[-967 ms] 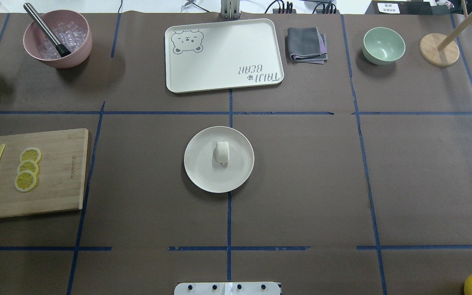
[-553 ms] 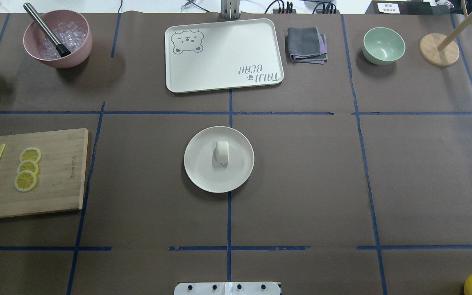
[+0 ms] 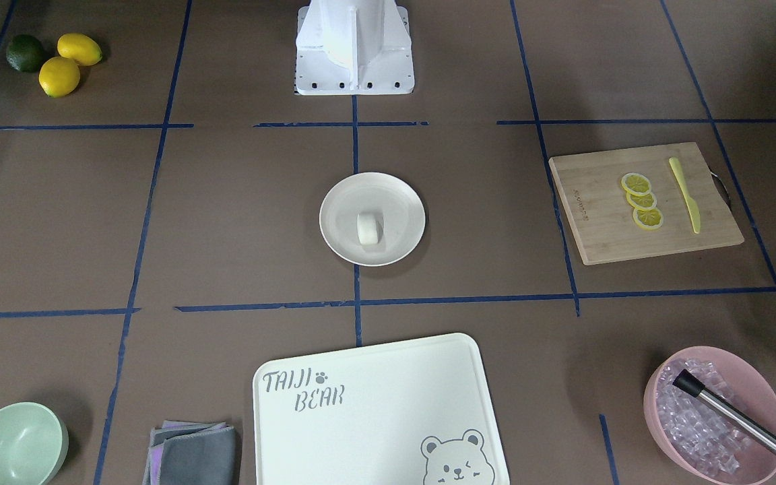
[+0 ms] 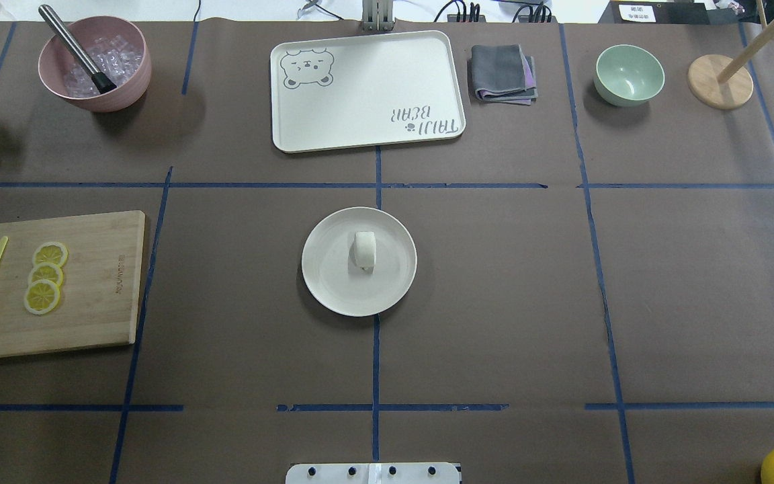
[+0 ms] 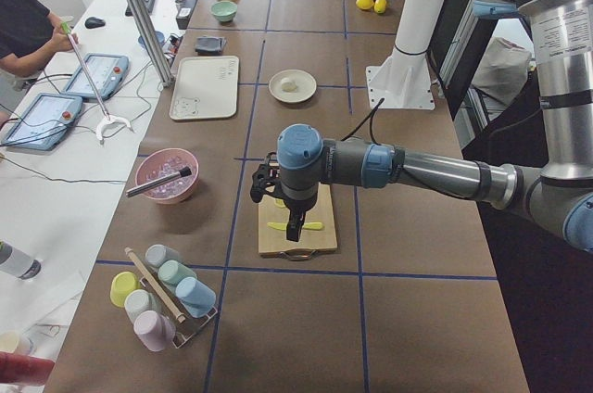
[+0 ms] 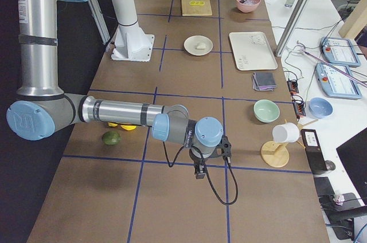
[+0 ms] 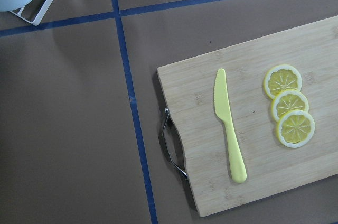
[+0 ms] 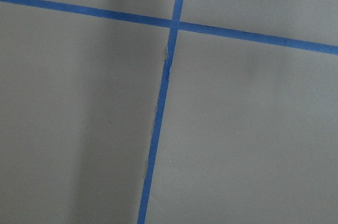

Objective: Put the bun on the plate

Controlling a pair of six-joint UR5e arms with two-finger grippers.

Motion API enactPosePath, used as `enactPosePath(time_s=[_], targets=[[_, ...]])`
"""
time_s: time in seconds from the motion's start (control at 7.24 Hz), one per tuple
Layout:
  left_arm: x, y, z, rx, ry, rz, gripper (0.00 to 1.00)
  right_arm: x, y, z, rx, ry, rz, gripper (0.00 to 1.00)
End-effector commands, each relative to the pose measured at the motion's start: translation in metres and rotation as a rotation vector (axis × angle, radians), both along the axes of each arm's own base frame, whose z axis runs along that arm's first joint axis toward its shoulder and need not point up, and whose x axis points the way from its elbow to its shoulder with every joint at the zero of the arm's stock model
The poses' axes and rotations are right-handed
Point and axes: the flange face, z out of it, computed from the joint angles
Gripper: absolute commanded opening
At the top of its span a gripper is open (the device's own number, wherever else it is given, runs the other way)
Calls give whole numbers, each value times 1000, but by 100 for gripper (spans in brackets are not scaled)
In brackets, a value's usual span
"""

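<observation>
Brown paper crossed with blue tape is covering the table. Nothing is shifting across the last second in the overhead view: the bun is sitting on the plate, near its middle, exactly as before, with no arm over it. Judging from that, the placing is looking done and both arms are standing clear. The left gripper is hanging over the cutting board at the table's left end, well apart from the bun. The right gripper is hovering over bare paper near a tape crossing, also well apart. Only the side views are showing either claw, and the fingers are apart on both.
</observation>
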Motion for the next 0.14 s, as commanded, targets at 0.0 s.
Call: enactPosePath(time_s=[0.0], targets=[[1, -3, -12, 22, 1, 1, 100, 0, 3, 1, 0, -3, -3, 100]])
